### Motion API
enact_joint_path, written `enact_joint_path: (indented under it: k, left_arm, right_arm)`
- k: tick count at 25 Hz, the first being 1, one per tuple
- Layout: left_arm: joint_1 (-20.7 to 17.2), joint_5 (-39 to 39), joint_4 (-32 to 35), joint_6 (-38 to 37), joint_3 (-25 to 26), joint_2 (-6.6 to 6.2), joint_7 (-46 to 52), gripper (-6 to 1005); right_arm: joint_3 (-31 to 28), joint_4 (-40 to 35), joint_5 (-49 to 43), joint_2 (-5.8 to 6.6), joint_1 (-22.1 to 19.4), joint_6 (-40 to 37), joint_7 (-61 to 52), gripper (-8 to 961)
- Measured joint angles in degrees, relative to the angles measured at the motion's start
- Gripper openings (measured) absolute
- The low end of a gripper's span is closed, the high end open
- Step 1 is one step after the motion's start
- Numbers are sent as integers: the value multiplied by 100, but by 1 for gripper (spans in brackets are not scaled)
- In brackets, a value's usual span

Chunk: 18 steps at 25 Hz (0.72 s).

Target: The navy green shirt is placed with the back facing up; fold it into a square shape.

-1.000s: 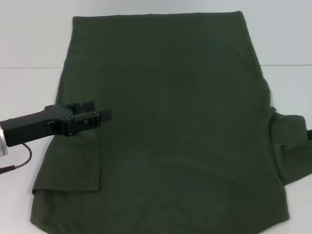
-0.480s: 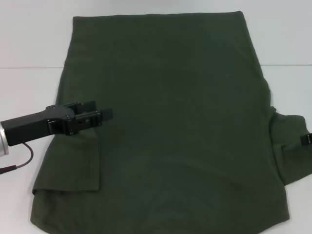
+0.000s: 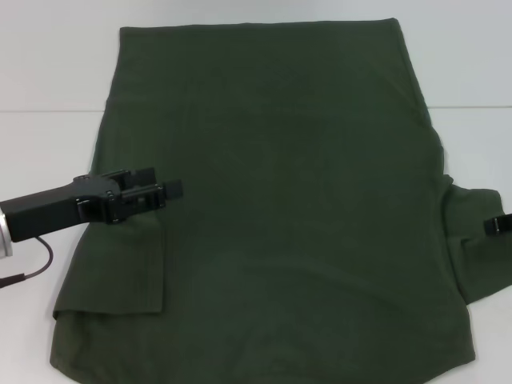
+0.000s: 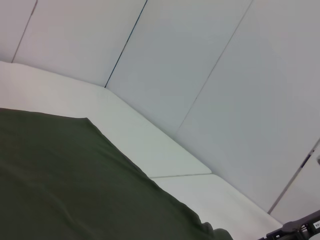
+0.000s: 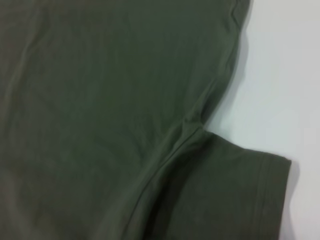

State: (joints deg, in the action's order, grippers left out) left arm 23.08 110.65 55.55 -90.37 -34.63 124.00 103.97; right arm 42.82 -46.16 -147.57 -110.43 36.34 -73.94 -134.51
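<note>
Nearest me, the left sleeve (image 3: 120, 272) lay folded in over the body, so that side was dealt with. My left gripper (image 3: 160, 192) hung just above it near the shirt's left edge, its fingers wide apart and holding nothing. The right gripper (image 3: 500, 225) barely showed at the unfolded right sleeve (image 3: 478, 244); I could not tell its opening. Beyond, the navy green shirt (image 3: 280, 200) lay flat, back up, on the white table (image 3: 48, 152).
</note>
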Motion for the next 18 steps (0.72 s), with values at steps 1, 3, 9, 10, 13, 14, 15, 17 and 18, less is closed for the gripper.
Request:
enact_joint_path:
  k: [1,3,9,10,13,14,15,17,18]
  left_arm:
    - [-7,0,0,0,1,1,1,767]
    - [-18,0,0,1,0,1,1,767]
    - [-39,1,0,-1,0,1,20,767]
    - [-40,1,0,0,0,1,21,766]
    - [-41,1,0,-1,0,1,23,766]
    - [-41,1,0,-2,0,1,23,766]
    - [-41,1,0,-4,0,1,24,766]
    - [-41,1,0,-4,-1,1,35,766]
    - [-41,1,0,-4,0,1,42,766]
  right_arm:
    - [45,1,0,-7,3,47,-3,826]
    - [127,5,0,-33,14,115,-15,823]
    - [200,175,-4,-90,118,193,-36,812]
    - [202,225,-15,-89,141,211,-47,811]
    - [205,271,-46,-87,162,199,-65,806]
    - [200,270,-48,-86,163,180,-69,805]
    - [191,260,-49,-86,159,166,-76,803]
    - [168,236,-50,-72,144,161,-108,800]
    - [161,234,-51,-65,138,149,-122,798]
